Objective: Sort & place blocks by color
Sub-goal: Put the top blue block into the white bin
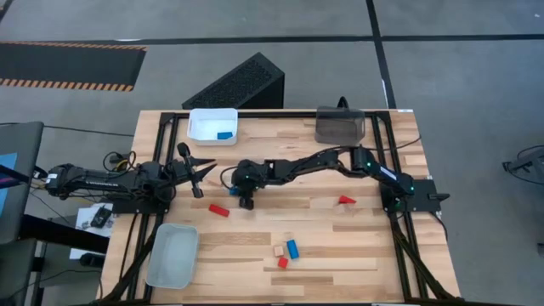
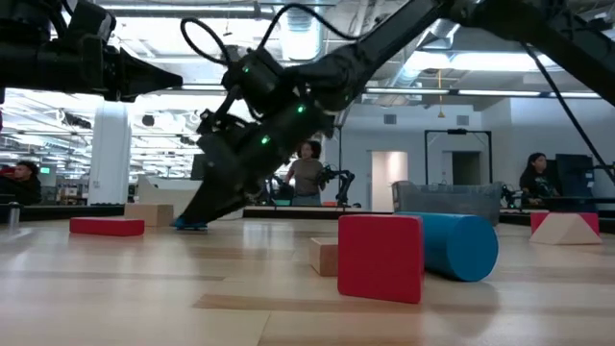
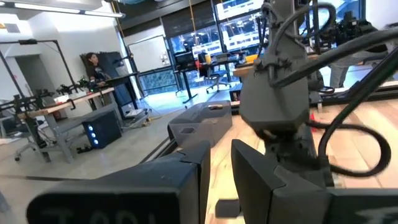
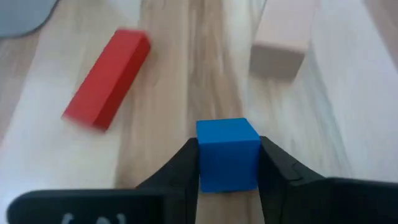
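Evidently early: my right gripper (image 4: 227, 163) pinches a blue cube (image 4: 227, 153) near counter (image 1: 340, 255) centre. One blue block (image 1: 224, 134) lies in the white bin (image 1: 212, 126) at 11 o'clock; red bar (image 1: 219, 210), red wedge (image 1: 345, 201) and others remain. My left gripper (image 1: 202, 172) waits, spread.

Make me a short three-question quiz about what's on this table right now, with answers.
1. True or false: the right gripper is shut on a blue cube.
2. Which bin already holds a blue block? A) the white bin B) the dark tinted bin C) the grey bin
3. Fill in: the long block lying on the table just beside the right gripper is coloured ____.

Key: 1 true. 2 A. 3 red.
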